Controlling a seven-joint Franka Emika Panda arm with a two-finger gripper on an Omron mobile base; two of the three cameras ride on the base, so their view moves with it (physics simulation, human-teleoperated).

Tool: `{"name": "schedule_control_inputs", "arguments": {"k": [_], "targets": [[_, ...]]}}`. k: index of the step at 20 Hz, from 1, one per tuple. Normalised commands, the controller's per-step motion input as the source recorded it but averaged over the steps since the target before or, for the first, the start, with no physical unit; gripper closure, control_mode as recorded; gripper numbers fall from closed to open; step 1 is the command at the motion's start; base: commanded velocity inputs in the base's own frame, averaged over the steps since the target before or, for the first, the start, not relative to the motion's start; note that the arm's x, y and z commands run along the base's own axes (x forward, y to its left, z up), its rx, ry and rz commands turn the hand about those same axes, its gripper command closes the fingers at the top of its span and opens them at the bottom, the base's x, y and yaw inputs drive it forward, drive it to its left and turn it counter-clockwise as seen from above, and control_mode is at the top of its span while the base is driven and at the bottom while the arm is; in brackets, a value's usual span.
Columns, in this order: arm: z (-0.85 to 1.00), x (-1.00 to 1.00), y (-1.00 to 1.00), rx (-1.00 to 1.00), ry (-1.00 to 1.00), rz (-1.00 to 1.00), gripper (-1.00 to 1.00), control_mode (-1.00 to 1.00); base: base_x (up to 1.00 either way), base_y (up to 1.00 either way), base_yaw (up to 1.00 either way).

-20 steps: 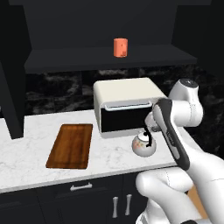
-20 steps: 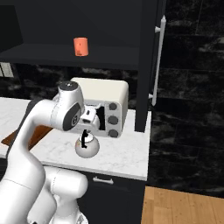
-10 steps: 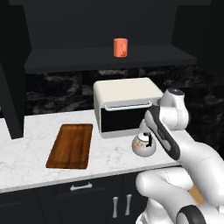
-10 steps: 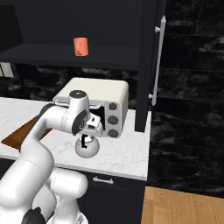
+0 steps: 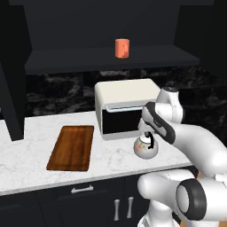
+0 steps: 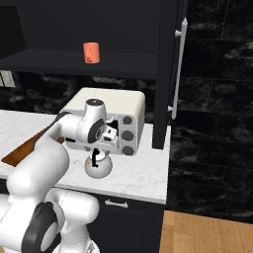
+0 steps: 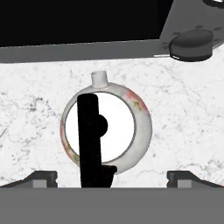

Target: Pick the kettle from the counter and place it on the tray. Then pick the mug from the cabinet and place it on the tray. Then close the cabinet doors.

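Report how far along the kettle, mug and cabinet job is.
Nothing is finished. The tool hangs open over the kettle, which sits on the counter by the toaster oven. The tray is bare, the mug is on the cabinet shelf, and the doors are open.

The scene is seen by the left base view from behind the arm, facing forward and down: the table (image 5: 26,168) crosses the frame's middle, the kettle (image 5: 145,147) sits right of centre. In the right base view the same kettle (image 6: 97,167) and toaster oven (image 6: 109,118) are shared, shifted to centre left. The kettle (image 7: 107,127) is looked straight down on by the hand view from close above, at frame centre.
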Motion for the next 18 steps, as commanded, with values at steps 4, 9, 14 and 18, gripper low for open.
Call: {"name": "schedule_control_inputs", "arguments": {"k": [4,9,14,18], "targets": [[-0.27,0.01,0.00,0.00,0.00,0.00,-1.00,-1.00,0.00,0.00,0.00],[-0.25,-0.02,0.01,0.00,0.00,0.00,-1.00,-1.00,0.00,0.00,0.00],[-0.26,0.00,0.02,0.00,0.00,0.00,-1.00,-1.00,0.00,0.00,0.00],[-0.19,0.07,0.05,0.00,0.00,0.00,-1.00,-1.00,0.00,0.00,0.00]]}}
